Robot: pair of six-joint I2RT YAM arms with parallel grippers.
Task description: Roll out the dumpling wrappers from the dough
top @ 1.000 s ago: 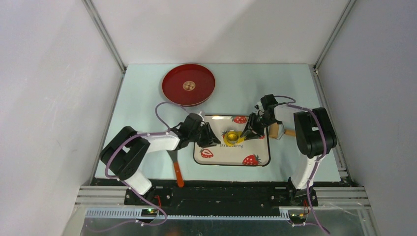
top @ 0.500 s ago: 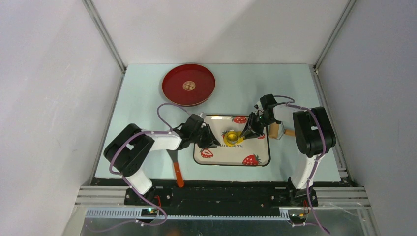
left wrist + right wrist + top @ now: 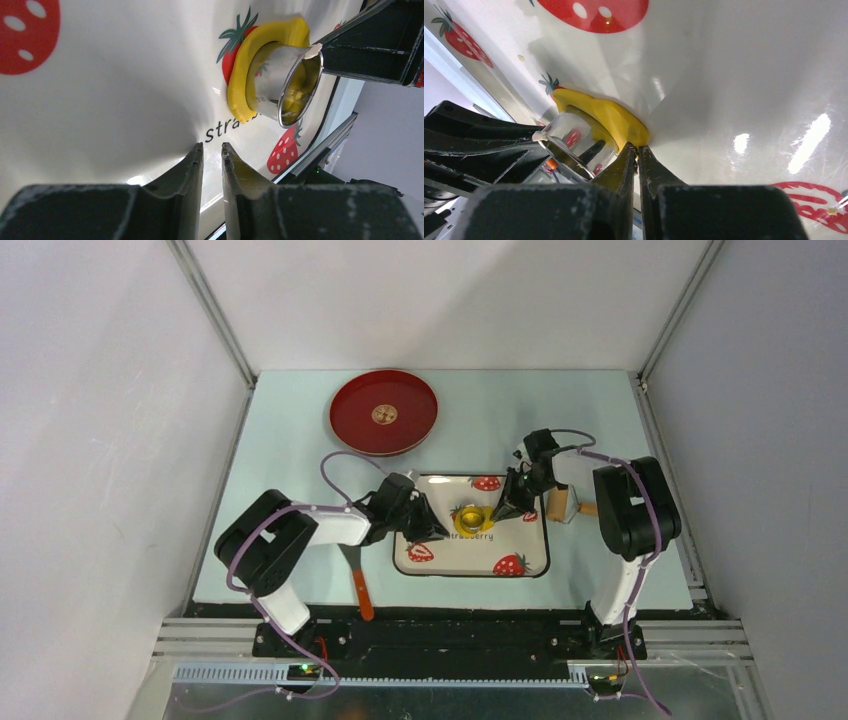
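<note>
**Top external view.** The dough (image 3: 466,525) lies on the strawberry tray (image 3: 470,556) as a yellow collar around a steel ring cutter (image 3: 472,514); the left gripper (image 3: 432,530) is set just beside the collar on its left, the right gripper (image 3: 501,510) at its right edge; a wooden rolling pin (image 3: 563,505) lies off the tray, to the right of the right gripper.

**Left wrist view.** The left gripper (image 3: 212,146) is seen with only a narrow slit between its jaws and nothing in it; it rests low over the tray, near the dough (image 3: 240,70) but apart from it; yellow shows inside the cutter (image 3: 272,75), though a cut dumpling wrapper cannot be made out for certain.

**Right wrist view.** The right gripper (image 3: 638,146) is drawn almost together, its tips meeting on the near rim of the dough (image 3: 614,117), which appears to be pinched; the cutter (image 3: 574,137) stands just beyond, touching the collar.

**Step in hand, as judged.** The surplus collar is to be stripped from around the cutter; the pull is best kept low, slow and outward, away from the cutter, so that the soft putty is peeled rather than torn; the cutter is best left pressed down, so that whatever lies within is not dragged along; the thin pinched edge may slip free, so a deeper bite may be needed.
</note>
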